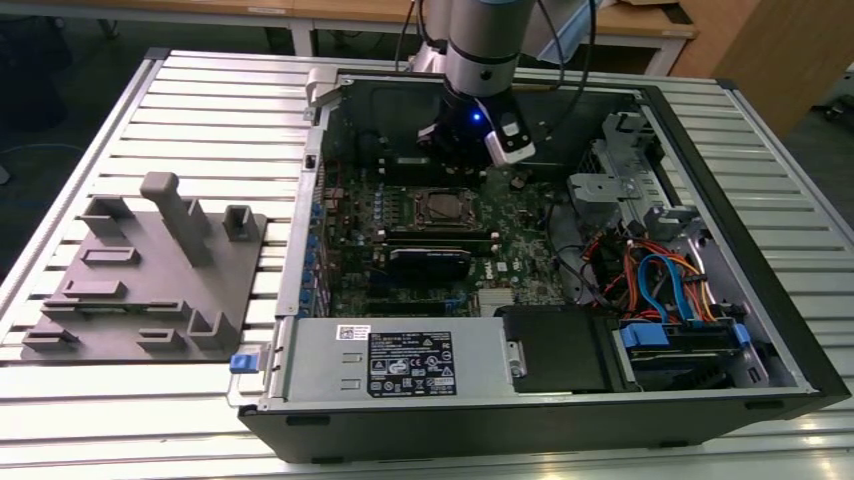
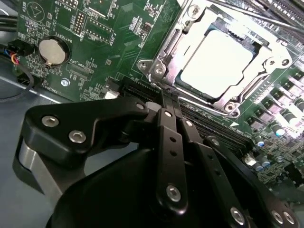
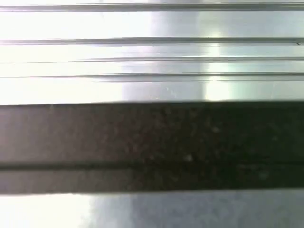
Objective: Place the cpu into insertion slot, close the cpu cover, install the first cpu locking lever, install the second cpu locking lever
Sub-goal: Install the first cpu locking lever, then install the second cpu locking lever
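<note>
We see a grey fixture (image 1: pixel 140 275) on the desk (image 1: pixel 200 90), then the open computer case (image 1: pixel 747 250), the hand (image 2: pixel 168 102) with fingers pressed together, holding nothing, just beside the cpu (image 2: pixel 216 59) seated in the insertion slot (image 2: pixel 164 57), cpu cover (image 2: pixel 266 61) closed over it.

A: Room above the insertion slot (image 1: pixel 438 207)?
B: Open overhead, it seems; the case wall (image 1: pixel 324 150) crowds nine o'clock, the drive cage (image 1: pixel 617 170) and cables (image 1: pixel 654 280) three o'clock.
</note>
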Tool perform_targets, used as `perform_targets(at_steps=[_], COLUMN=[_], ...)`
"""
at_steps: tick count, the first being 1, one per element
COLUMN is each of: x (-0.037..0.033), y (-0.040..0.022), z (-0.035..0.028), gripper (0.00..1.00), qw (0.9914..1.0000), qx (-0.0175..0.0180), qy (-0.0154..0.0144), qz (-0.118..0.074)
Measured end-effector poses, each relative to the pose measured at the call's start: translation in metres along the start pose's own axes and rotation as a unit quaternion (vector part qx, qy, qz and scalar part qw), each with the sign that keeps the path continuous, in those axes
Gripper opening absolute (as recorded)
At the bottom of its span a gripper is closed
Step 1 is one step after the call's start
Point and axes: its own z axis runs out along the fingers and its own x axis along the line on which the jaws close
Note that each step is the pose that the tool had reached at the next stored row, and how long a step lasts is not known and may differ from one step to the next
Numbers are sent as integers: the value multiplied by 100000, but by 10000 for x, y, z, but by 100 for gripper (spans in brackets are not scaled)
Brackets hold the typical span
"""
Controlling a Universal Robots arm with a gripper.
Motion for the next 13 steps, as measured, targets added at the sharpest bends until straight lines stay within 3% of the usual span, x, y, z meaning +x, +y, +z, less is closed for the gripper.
perform_targets(at_steps=[3, 7, 13], x=[-1, -3, -3], y=[-12, -93, -98], z=[-3, -10, -10], gripper=[10, 10, 10], qw=[100000, 100000, 100000], qx=[8, 12, 8], qy=[9, 7, 6], qz=[-11, -4, 0])
